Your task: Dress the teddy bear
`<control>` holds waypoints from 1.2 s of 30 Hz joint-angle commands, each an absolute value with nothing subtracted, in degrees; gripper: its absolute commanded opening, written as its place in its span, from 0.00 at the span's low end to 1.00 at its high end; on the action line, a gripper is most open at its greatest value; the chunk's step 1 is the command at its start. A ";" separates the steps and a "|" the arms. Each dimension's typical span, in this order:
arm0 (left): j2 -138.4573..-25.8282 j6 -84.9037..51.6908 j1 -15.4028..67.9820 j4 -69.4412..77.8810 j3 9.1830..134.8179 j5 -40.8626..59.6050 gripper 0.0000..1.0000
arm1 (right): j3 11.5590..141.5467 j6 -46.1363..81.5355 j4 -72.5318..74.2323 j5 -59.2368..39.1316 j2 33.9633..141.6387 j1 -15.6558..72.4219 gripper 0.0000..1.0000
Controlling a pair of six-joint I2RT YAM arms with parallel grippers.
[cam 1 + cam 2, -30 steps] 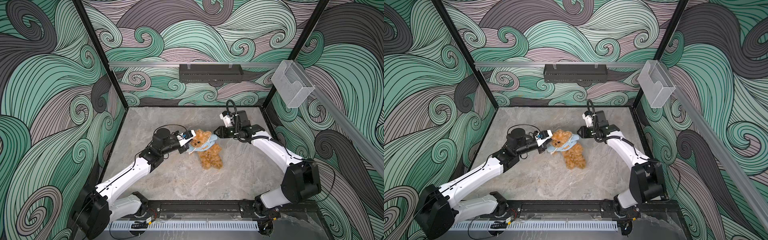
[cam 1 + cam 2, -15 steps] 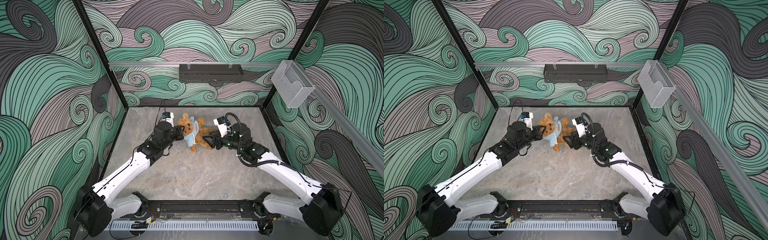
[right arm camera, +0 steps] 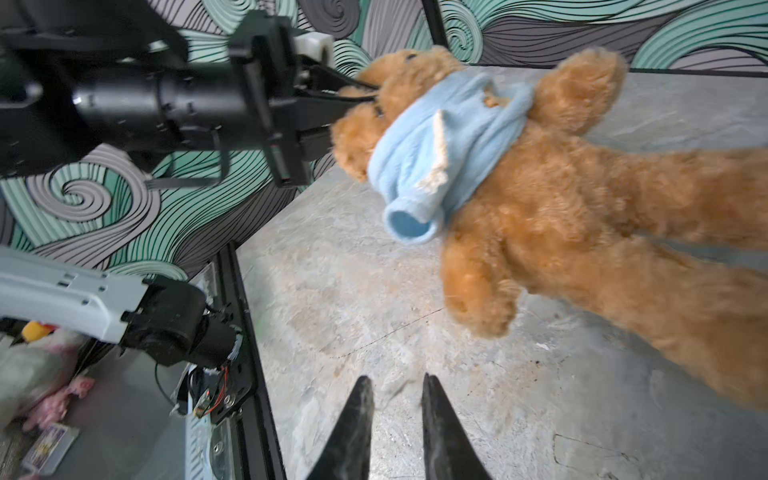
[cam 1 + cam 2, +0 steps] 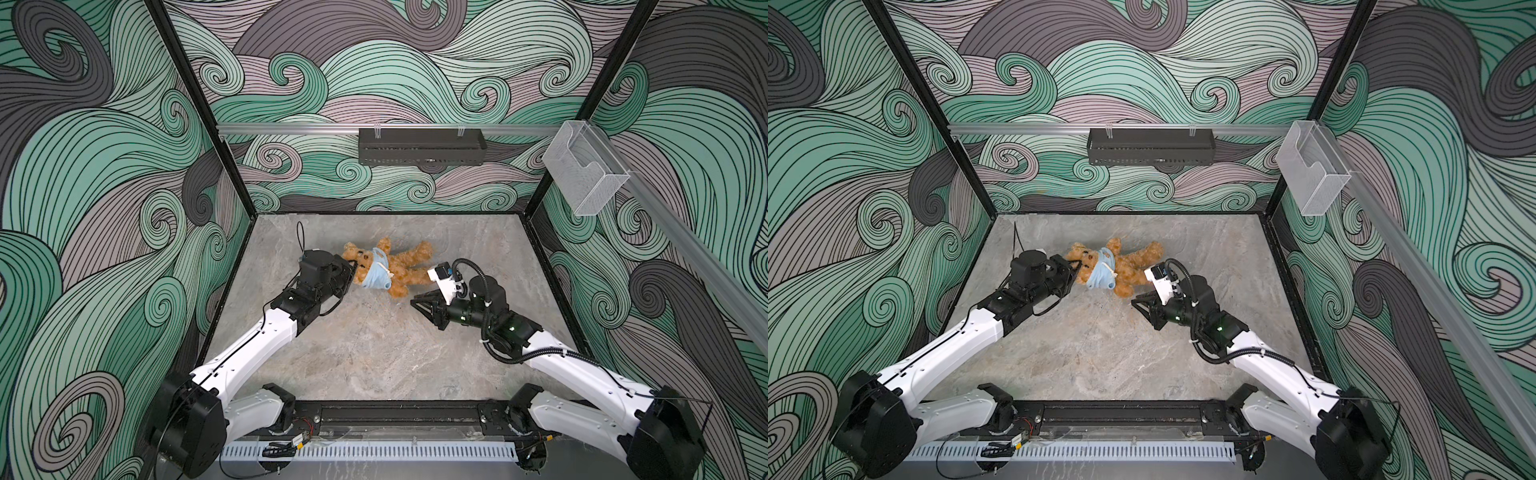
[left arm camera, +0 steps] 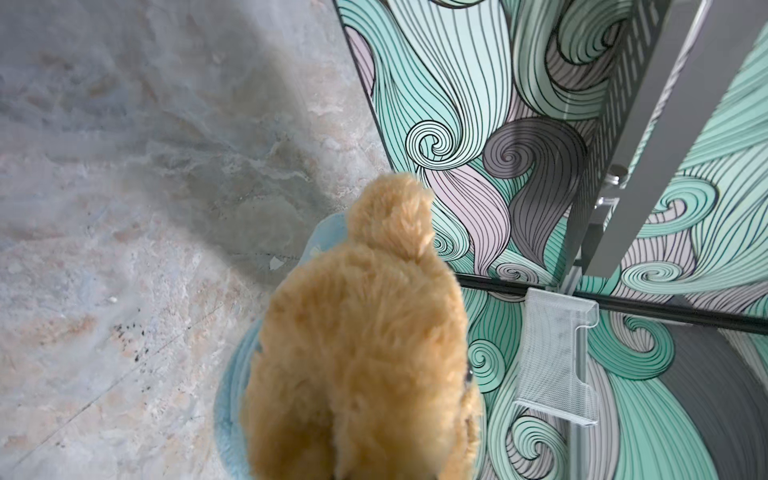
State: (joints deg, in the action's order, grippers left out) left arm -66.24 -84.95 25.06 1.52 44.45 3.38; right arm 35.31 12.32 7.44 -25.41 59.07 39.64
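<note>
Above the bench (image 4: 374, 357), far of centre, the teddy bear (image 4: 405, 266) is held up, head left, legs right, likely stretched so clothing can slide down. The left end effector (image 4: 352, 263) is clamped on its head, seemingly as an anchor. The right end effector (image 4: 415, 305), jaws barely apart and empty, sits near its legs. The light-blue garment (image 4: 376, 275) bunches round the neck, one sleeve empty. No writing is legible.

1. Both top views are bright, evenly lit and sharp — shadows are soft and faint.
2. In the left wrist view the teddy bear (image 5: 365, 353) is blurred up close; a broad dark shadow lies on the table (image 5: 104, 291).
3. The right wrist view shows motion blur and bowed edges.
</note>
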 commanded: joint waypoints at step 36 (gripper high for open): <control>-75.66 -103.80 22.65 7.65 50.89 26.72 0.00 | 29.24 -15.51 40.13 12.24 74.92 47.64 0.13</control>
State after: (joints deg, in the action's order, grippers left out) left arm -75.46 -103.63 22.52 6.39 48.18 24.97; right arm 29.10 -13.56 37.87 11.90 75.22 48.16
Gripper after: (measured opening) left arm 0.062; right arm 0.128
